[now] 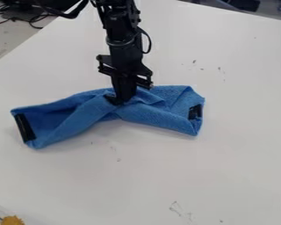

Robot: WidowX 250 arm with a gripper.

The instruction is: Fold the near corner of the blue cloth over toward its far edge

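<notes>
Blue, soft-looking fabric cloth [160, 118] lay on the smooth white tabletop [231, 167], directly beneath the black two-finger gripper [123, 99]. Long axis ran across the view, roughly crosswise to the hanging arm, with a shallow bend at the middle: the left portion slanted down toward the lower left, the right portion down toward the lower right.

Single black robot arm [120, 39] entered from the top edge; its lower end met the cloth near the bunched, twisted midsection, close to the upper edge. Both cloth ends lay well apart from the gripper, the left one farther off.

End effector: contact with the folds appeared likely. Opening could not be determined, nor whether fabric was pinched or only pressed; dark parts and folds merged there.

Cloth details: long black strip [24, 127] along the left end; shorter black patch [195, 112] near the right end. Creases converged at the gripper.

Surroundings: thin dark cables [31, 18] at upper left, beyond the table; yellow-orange object [12, 220] at the lower-left corner; small dark marks [177, 208] on the tabletop.
</notes>
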